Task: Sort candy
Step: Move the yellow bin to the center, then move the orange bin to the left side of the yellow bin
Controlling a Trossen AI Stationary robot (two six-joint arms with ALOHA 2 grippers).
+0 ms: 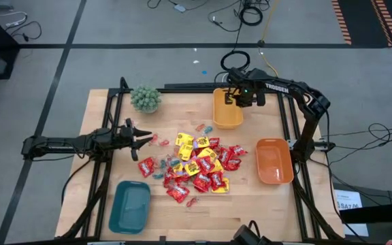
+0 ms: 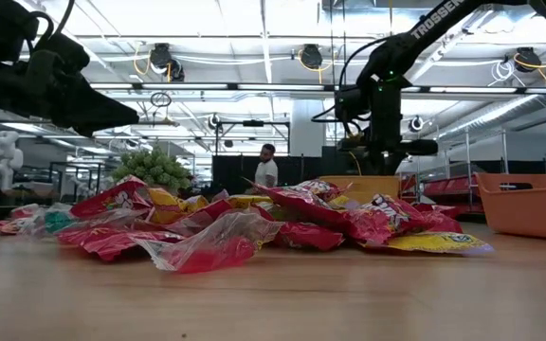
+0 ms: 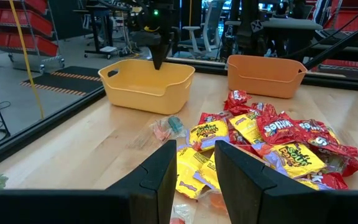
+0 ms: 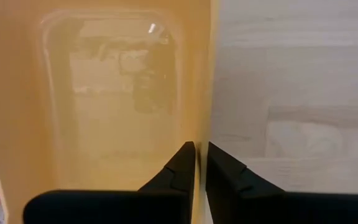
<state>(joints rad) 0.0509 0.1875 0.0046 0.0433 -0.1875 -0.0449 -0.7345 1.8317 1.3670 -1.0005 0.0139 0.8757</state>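
The candy (image 1: 196, 167) lies in a heap at mid-table: red packets, yellow packets and small pale blue and pink pieces (image 3: 166, 127). The heap also fills the low view (image 2: 254, 223). My left gripper (image 1: 145, 139) hovers open at the heap's left edge and touches nothing; its fingers (image 3: 194, 149) point across the pile. My right gripper (image 1: 235, 96) stands over the yellow bin (image 1: 226, 109) at the far side, fingers pointing down and shut on the bin's wall. My right gripper (image 4: 201, 155) comes from above, pointing down, onto the yellow bin's right long wall (image 4: 205, 93), near its far end. The thin wall runs into the narrow gap between the fingers, one inside the bin and one outside. The bin stands on the table.
An orange bin (image 1: 274, 161) stands by the right edge and a teal bin (image 1: 129, 206) at the near left. A small green plant (image 1: 145, 99) sits at the far left. A black frame rims the table. A person (image 2: 266, 169) stands in the room behind.
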